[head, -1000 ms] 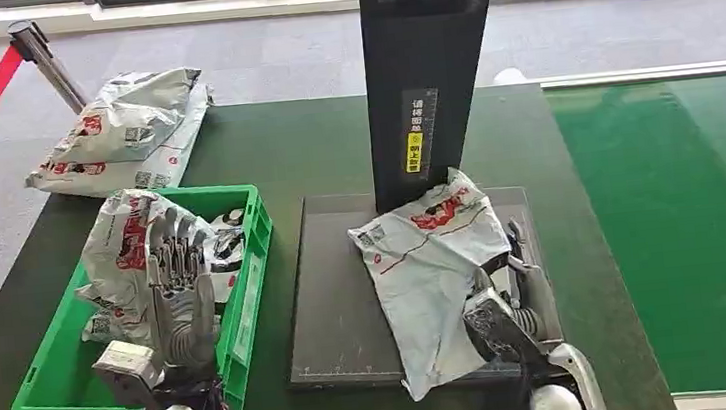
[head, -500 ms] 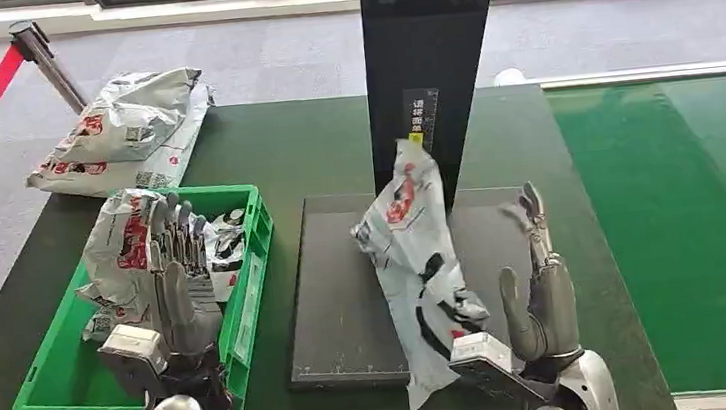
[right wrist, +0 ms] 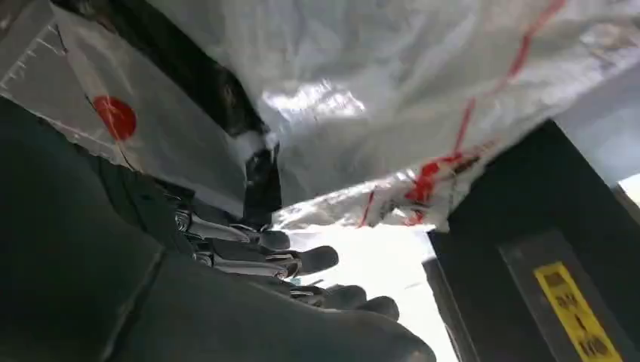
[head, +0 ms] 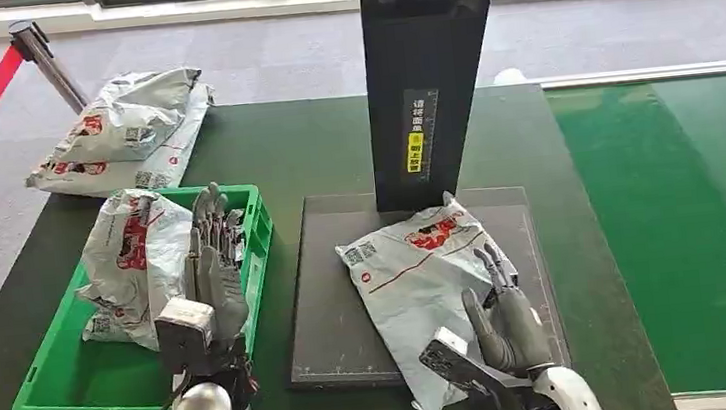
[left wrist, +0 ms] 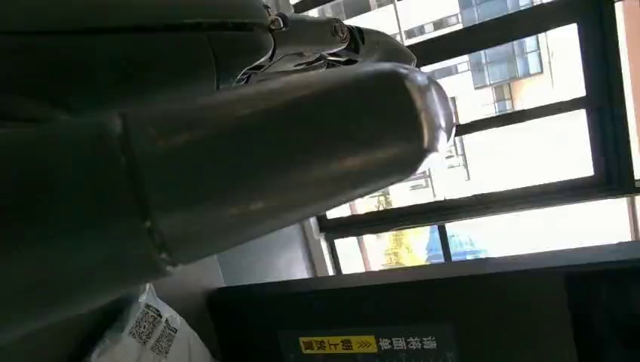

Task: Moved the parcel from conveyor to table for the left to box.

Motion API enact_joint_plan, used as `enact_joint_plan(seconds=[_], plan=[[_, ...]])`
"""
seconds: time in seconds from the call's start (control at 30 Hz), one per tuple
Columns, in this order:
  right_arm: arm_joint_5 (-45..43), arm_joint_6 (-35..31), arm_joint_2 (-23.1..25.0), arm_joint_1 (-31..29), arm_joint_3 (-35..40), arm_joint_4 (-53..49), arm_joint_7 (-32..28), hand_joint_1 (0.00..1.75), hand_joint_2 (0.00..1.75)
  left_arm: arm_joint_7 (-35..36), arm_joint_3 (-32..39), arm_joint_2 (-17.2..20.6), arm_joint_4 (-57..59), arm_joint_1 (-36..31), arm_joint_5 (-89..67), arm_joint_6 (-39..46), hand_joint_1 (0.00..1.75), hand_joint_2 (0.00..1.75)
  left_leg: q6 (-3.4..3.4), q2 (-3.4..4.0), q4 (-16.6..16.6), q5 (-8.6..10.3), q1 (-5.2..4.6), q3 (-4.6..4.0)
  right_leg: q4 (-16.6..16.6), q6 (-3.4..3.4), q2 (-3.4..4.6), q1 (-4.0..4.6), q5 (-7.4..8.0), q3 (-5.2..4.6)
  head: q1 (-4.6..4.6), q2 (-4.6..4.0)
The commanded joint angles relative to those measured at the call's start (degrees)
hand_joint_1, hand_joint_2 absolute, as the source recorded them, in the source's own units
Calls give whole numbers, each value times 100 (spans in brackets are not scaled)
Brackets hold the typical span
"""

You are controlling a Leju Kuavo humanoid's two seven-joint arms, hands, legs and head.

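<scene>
- You are looking at the grey plastic mailer parcel with red print [head: 424, 277] lying flat on the dark rectangular scale plate [head: 328, 299], which is sitting on the dark green table [head: 323, 148] just in front of the tall black scanner post [head: 427, 78]
- Your right robot hand [head: 506, 322] is resting at the parcel's near right edge with its fingers stretched along the film; in the right wrist view the fingers [right wrist: 302, 260] are lying apart under the crinkled bag, not clamping it, so read this hand as spread and holding nothing
- Your left robot hand [head: 213, 270] is hovering upright over the green plastic crate [head: 55, 390], fingers straight and apart, gripping nothing
- The crate is already carrying another grey mailer bag [head: 133, 262], and a pile of similar bags [head: 126, 132] is lying at the table's far left corner
- The bright green conveyor belt [head: 682, 224] is running along the right side, with the parcel well apart from it
- Judging from this, the transfer step is ending: the parcel is on the table side, waiting for the left robot hand
- The next move is probably calling for you to draw the right robot hand clear without dragging the film, then bring the left one across to the parcel's near left edge
</scene>
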Motion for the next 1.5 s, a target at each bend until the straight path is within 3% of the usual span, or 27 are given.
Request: enact_joint_plan(seconds=[0.03, 0.07, 0.13, 0.17, 0.27, 0.37, 0.47, 0.5, 0.63, 0.77, 0.97, 1.5], plan=[[-210, -848, 51, -236, -647, 8, -173, 0, 0, 49, -356, 61, 370, -35, -260, 268, 0, 0, 4, 5, -6, 7, 0, 3, -9, -2, -10, 2, 7, 6, 0, 0], [-200, -779, 57, -235, -657, -64, -153, 0, 0, 50, -362, 61, 358, -23, -265, 274, 0, 0, 3, 7, -2, 4, -3, -3, 0, -1, -5, -2, 4, -4, -2, 0], [-914, -1772, 145, -229, -711, -570, -1220, 0, 0, -6, -598, 216, 348, -43, -539, -127, 0, 0, 3, 5, -1, 4, -2, -3, -1, -2, -10, 0, 3, -1, 0, 0], [-1036, -1878, 109, -210, -683, -887, -1494, 0, 0, 27, -724, 276, 385, -81, -729, -419, 0, 0, 2, 2, 0, 3, -4, -3, 3, -1, -8, -3, 1, -3, 0, 0], [-982, -1774, 64, -146, -653, -1326, -1590, 0, 0, 30, -816, 224, 469, -143, -990, -557, 0, 0, 2, -6, 6, 4, -5, -12, 7, -2, -17, -4, -1, -8, -2, 0], [-1073, -2574, 13, -51, -502, -1912, -2449, 0, 0, 157, -1315, 365, 698, -548, -1572, -1318, 0, 0, 3, -4, 0, 5, -1, -1, -6, -3, -19, 3, 3, 8, 0, 0], [-1343, -2900, -77, 113, -435, -2448, -2697, 0, 0, 149, -1620, 237, 1154, -976, -2098, -1424, 0, 0, 4, -21, 8, 12, -3, -18, 4, -4, -41, 2, 3, -6, -2, 0], [-1346, -2884, -84, 128, -441, -2482, -2686, 0, 0, 147, -1625, 207, 1207, -1010, -2110, -1417, 0, 175, 4, -48, 15, 15, -6, -28, 13, -3, -68, -2, -4, -10, -2, 0], [-1984, -3611, -87, 231, -383, -2683, -3253, 0, 0, 256, -2236, 184, 2231, -1718, -2793, -1703, 0, 175, 5, -30, 4, 12, -3, -8, -7, 0, -45, 0, 2, 10, 2, 0], [-2240, -3611, 37, -164, -375, -2600, -3344, 0, 0, 465, -3154, -453, 4326, -2867, -4090, -1376, 0, 175, 6, -65, 7, 24, -2, -16, -9, 2, -81, 0, 5, 13, 0, 0], [-2164, -3524, 146, -540, -272, -2371, -3207, 0, 0, 597, -3467, -953, 6278, -3226, -4334, -1235, 0, 175, 12, 1, -2, 19, -9, 2, -17, 13, -16, -9, 25, 11, 0, 0], [-2162, -3524, 140, -518, -277, -2388, -3204, 0, 0, 577, -3466, -952, 6310, -3236, -4336, -1202, 0, 175, 14, 9, 7, 11, -10, -5, -2, 17, 1, -14, 19, 1, 0, 0]])
